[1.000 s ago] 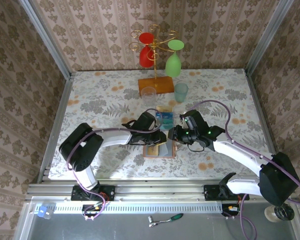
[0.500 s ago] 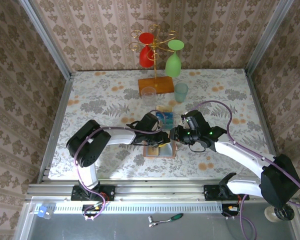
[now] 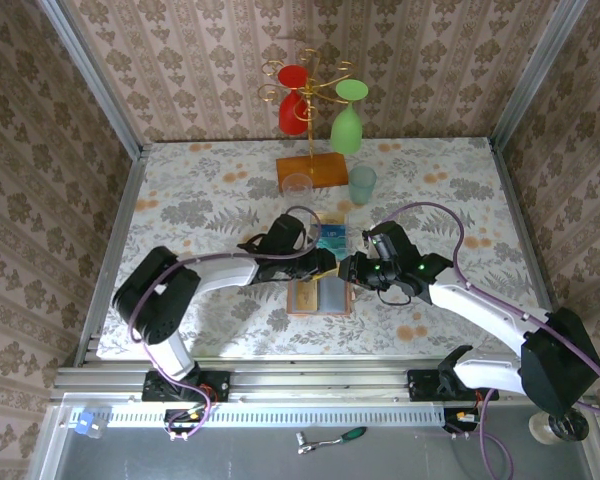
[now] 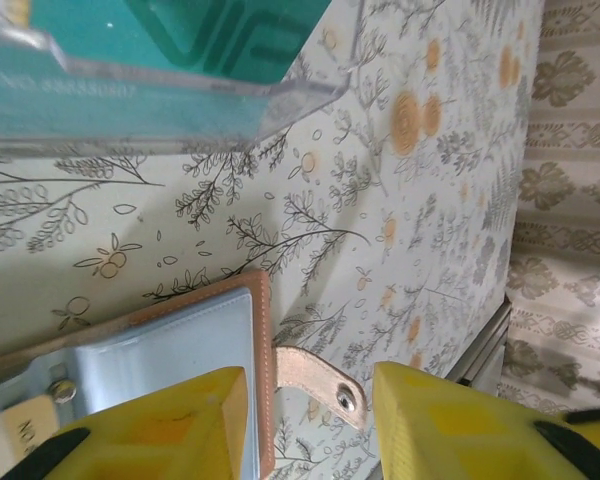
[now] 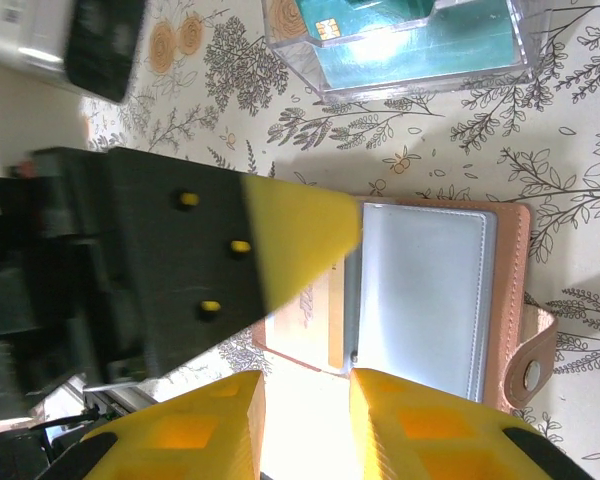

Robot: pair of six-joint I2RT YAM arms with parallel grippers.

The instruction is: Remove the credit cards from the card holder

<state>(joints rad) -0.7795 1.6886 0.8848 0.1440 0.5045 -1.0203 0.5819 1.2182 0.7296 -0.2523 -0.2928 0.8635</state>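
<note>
Brown outside and blue inside, the card holder (image 3: 318, 298) lies open on the table (image 3: 200, 200). Our left gripper (image 4: 306, 390) hangs open over its edge. Our right gripper (image 5: 302, 400) is narrow, and we cannot tell if it pinches anything. A tan card (image 5: 320, 318) sits in a pocket. We think it needs a thin, careful pinch next.

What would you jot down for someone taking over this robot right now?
Left tool: open, empty, over the clasp edge of the card holder.
Right tool: fingers slightly apart at the holder's edge; grip unclear.
Holder lies open; teal cards sit in the clear box beside it.
Left to do: pull out the tan card showing in the holder.
</note>
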